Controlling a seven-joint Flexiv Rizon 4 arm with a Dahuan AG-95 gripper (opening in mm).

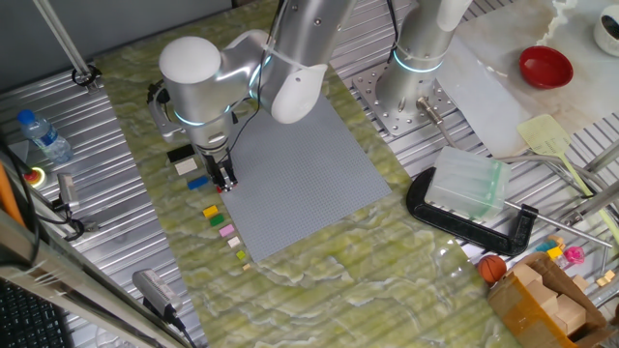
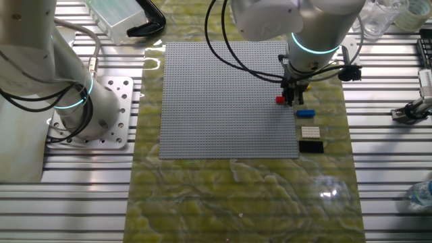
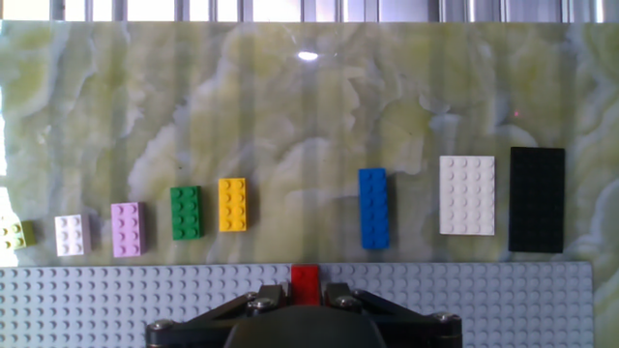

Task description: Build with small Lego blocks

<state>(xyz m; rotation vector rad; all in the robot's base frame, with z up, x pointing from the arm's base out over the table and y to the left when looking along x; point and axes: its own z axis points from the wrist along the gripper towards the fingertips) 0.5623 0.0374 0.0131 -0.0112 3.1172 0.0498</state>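
My gripper [image 3: 306, 292] stands at the grey baseplate's [image 3: 484, 300] near edge, shut on the red brick [image 3: 306, 278], which rests on the plate. It also shows in one fixed view [image 1: 224, 182] and the other fixed view [image 2: 291, 100], with the red brick [image 2: 280, 100] beside the fingers. Beyond the plate edge, a row lies on the marbled mat: black [image 3: 537, 199], cream [image 3: 467, 195], blue [image 3: 373, 208], yellow [image 3: 232, 204], green [image 3: 186, 213], pink [image 3: 128, 229], a pale brick [image 3: 72, 235] and a lime one [image 3: 14, 234].
A second robot base [image 2: 94, 111] stands beside the mat. A black clamp with a clear box [image 1: 469, 188], a red bowl [image 1: 545, 66] and a cardboard box [image 1: 551, 300] lie beyond the baseplate [image 1: 300, 174]. A water bottle [image 1: 44, 135] stands on the ribbed table.
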